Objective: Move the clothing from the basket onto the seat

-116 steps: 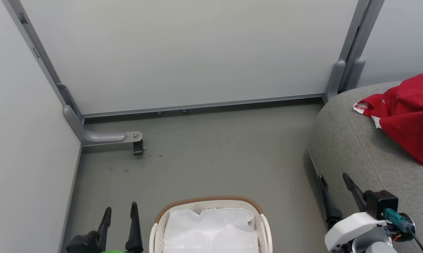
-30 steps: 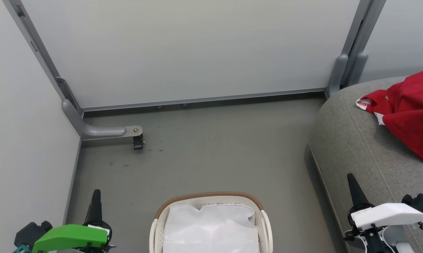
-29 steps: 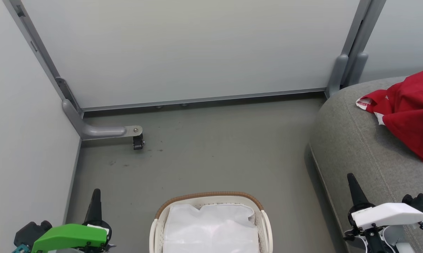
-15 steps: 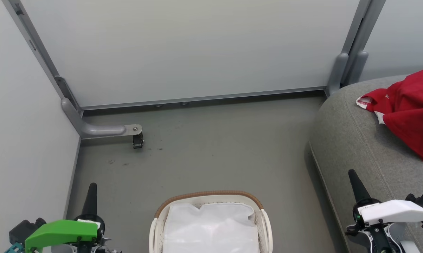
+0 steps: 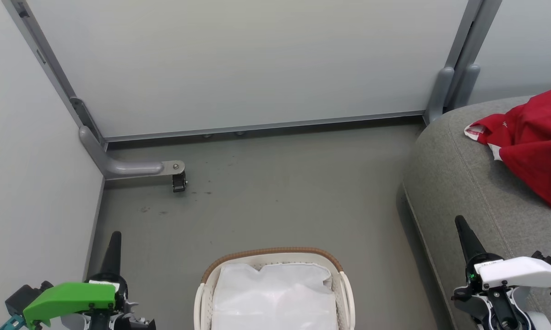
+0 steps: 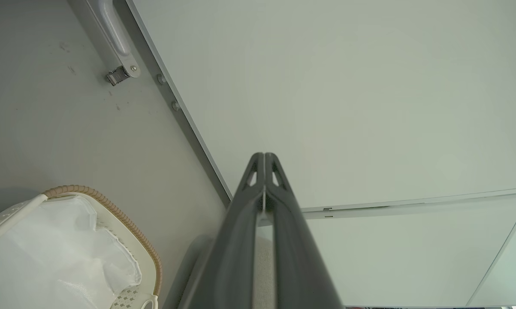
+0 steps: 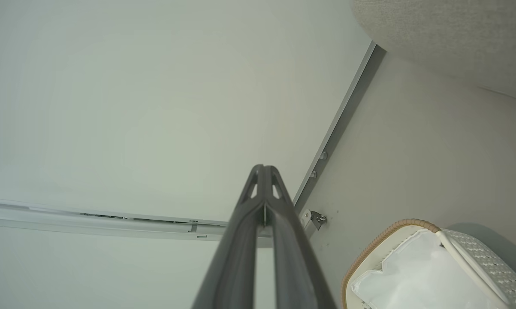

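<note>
Red soft clothing [image 5: 531, 142] lies on the grey fabric sofa seat [image 5: 458, 192], right of the white brown-rimmed oval basket [image 5: 275, 253]; left pincer [image 5: 115, 238] and right pincer [image 5: 460, 224] closed, empty.

On the grey floor [image 5: 280, 192], a white basket [image 5: 270, 252] standing at the near middle and a grey sofa [image 5: 458, 183] at the right, with crumpled red clothing [image 5: 536, 151] lying on its top.

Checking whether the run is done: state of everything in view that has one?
red clothing, crumpled on the sofa, out of the laundry basket.
laundry basket, upright on the floor, no red showing inside.
white liner, rumpled, sitting in the basket.
sofa, carrying the clothing.
left claw, shut, empty.
right claw, shut, empty.
</note>
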Available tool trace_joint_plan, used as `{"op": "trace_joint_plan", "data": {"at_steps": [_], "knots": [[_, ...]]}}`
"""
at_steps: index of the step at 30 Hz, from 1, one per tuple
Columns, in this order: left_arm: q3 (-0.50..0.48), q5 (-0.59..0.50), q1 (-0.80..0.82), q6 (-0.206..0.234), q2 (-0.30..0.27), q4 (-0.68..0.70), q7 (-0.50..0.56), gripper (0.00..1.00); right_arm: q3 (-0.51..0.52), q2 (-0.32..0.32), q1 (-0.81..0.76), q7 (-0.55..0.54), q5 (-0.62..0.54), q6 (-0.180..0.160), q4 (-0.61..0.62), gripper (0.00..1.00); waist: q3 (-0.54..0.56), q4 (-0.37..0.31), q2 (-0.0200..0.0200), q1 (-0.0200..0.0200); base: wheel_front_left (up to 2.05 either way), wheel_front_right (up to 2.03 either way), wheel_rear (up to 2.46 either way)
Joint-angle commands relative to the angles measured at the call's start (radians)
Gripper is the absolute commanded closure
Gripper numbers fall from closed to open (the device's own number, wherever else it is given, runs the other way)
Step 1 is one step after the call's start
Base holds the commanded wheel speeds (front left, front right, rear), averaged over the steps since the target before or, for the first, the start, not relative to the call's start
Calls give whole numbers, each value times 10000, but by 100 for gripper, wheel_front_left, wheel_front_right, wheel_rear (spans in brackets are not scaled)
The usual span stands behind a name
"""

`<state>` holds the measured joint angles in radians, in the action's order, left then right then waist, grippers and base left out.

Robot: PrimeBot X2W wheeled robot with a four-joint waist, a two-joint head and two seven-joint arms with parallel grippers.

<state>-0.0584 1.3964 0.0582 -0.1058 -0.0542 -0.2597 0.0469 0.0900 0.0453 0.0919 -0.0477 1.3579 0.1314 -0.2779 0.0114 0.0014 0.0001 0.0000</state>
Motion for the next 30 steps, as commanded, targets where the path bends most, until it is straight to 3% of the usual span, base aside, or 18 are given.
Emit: {"op": "trace_joint_plan", "data": {"at_steps": [1,30], "knots": [[-67,223,275,-78,-5,92,60,100,53,60,141,-73,216,-10,121,100,-5,0,-1,0,0,0,0],[-561,2020,569,-276,41,157,665,100,245,75,205,-651,2379,-7,339,100,-129,-12,-1,0,0,0,0]]}}
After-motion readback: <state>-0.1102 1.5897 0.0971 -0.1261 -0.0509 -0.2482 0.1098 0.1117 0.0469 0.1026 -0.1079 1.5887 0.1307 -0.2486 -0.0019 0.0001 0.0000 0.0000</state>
